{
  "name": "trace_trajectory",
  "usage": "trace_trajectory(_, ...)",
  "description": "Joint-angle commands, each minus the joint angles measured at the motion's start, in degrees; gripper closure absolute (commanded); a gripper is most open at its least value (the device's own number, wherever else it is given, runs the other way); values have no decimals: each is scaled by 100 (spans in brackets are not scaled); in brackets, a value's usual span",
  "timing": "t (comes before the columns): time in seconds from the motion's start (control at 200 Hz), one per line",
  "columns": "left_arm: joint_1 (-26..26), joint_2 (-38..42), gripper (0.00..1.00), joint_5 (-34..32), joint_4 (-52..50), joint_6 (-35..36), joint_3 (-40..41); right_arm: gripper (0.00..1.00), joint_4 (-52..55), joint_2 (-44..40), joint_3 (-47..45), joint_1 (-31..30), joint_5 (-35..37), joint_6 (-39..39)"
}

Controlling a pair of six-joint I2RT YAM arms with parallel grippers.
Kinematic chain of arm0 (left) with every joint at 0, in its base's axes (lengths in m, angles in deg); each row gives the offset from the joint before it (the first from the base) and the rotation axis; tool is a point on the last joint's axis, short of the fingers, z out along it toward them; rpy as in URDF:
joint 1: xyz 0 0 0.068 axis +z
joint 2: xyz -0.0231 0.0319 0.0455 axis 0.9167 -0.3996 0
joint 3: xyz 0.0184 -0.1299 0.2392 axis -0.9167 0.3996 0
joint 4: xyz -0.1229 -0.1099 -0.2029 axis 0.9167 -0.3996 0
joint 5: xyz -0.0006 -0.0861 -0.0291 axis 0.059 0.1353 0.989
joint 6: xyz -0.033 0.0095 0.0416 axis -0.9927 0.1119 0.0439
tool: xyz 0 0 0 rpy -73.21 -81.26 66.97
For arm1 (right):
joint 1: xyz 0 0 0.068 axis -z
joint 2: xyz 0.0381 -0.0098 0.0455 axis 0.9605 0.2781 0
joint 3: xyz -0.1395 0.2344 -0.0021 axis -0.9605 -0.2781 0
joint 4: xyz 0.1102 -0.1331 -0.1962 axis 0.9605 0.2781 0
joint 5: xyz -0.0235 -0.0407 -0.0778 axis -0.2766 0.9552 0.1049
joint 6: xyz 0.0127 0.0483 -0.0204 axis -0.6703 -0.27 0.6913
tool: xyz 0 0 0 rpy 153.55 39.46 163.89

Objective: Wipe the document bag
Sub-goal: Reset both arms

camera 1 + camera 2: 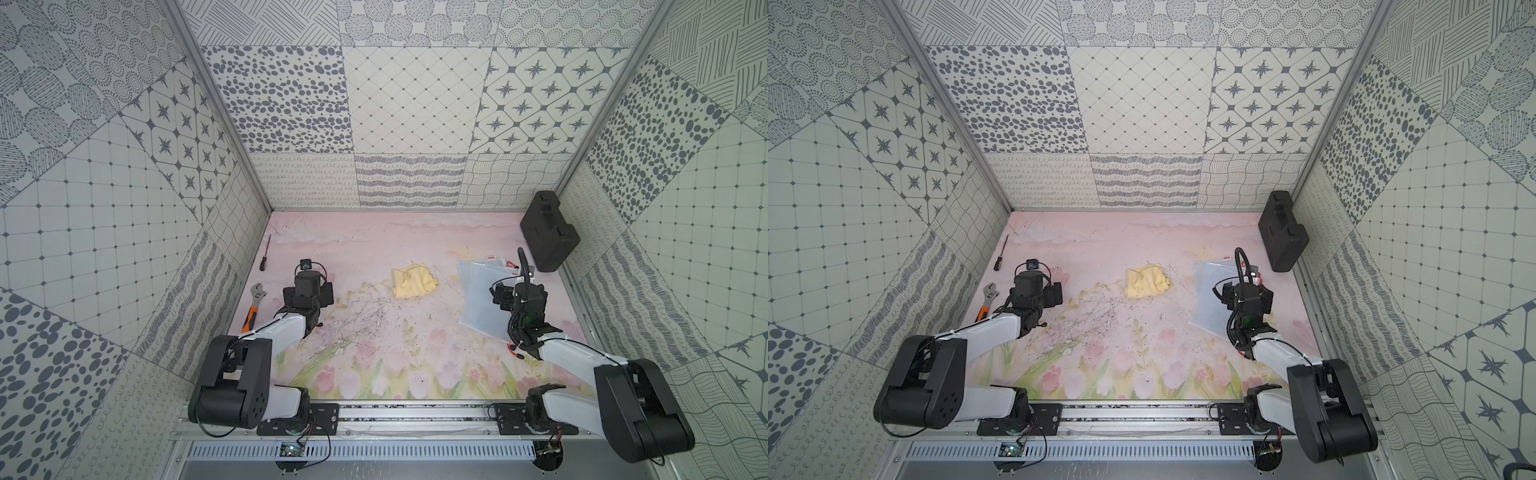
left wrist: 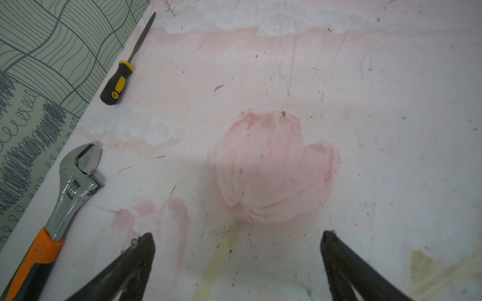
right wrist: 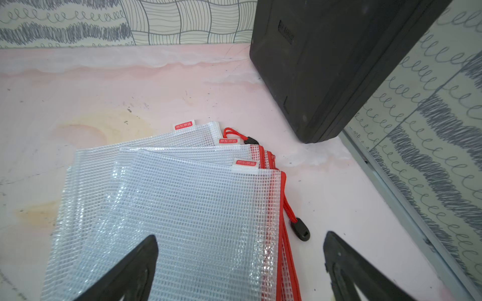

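My left claw (image 2: 237, 234) and right claw (image 3: 241, 235) both gape empty; I'd pinch the mid-frame cloth (image 1: 413, 282) at its bunched top, steadying the bag (image 3: 198, 208).

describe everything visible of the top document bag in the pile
The top document bag is a flat pouch of clear, grid-reinforced plastic with a red zipper strip down one edge, a red cord ending in a black pull tab, and a white-and-red label. It looks empty and lies flat, fanned over two similar bags on the pink table, near the black case. The open right pincer is poised over it; it is not touching the bag.
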Motion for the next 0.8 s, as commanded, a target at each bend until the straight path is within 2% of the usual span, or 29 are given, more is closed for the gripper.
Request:
trace_trajectory(0.0,219,-519,1,219,2302,369,217,1,-1962,501,32,154,-438,237)
trace_trajectory(0.065,272,-1002,1,449,3181,492,423,1,-2526,1224,65,238,-812,292)
trace_trajectory(0.115,292,-1034,1,474,3217,431,482,2,-3333,1844,119,209,-813,469)
trace_trajectory(0.175,335,-1007,1,598,3125,382,452,2,-1899,1390,415,272,-993,295)
trace_trajectory(0.235,361,-1003,1,634,3083,368,445,1,-2854,1729,258,337,-957,300)
trace_trajectory(0.295,367,-1008,1,632,3103,372,443,2,-1963,1440,423,376,-1088,216)
trace_trajectory(0.36,367,-1001,1,628,3102,362,446,2,-2531,1630,313,399,-1066,231)
trace_trajectory(0.43,362,-1007,1,627,3101,370,446,2,-2131,1491,394,403,-1119,221)
trace_trajectory(0.79,363,-1003,1,626,3109,375,445,2,-2221,1532,382,390,-1087,244)
